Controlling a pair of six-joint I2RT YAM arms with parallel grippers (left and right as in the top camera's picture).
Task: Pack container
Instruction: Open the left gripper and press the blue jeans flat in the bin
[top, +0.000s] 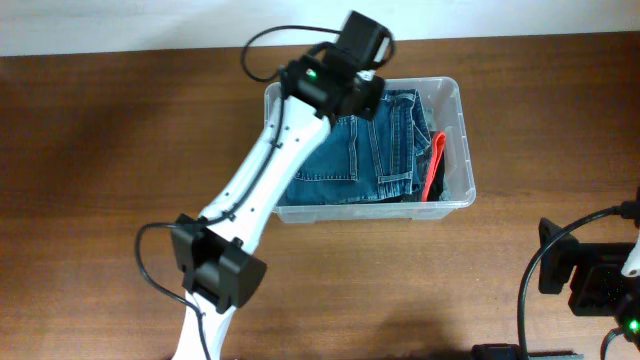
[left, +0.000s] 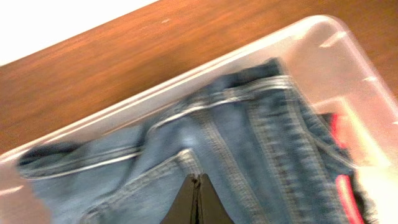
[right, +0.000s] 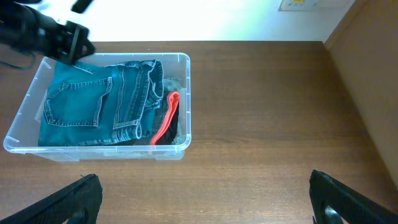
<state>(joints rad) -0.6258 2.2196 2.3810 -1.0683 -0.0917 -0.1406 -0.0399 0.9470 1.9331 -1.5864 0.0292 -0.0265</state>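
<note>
Left fingers (left: 185, 205) apparently over container (left: 324, 26)

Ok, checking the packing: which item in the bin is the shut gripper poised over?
The blue jeans filling most of the container; the left gripper hangs shut above them. The red-and-black item lies aside, against the end wall.

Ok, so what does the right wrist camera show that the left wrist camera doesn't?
Only the right wrist view: the whole container from outside, the left arm over a far corner of it, and the right gripper open, fingers wide apart. Only the left wrist view: the left gripper shut, close over the fabric. Both: folded jeans in the container, a red and black item beside them, and the brown wooden table.
</note>
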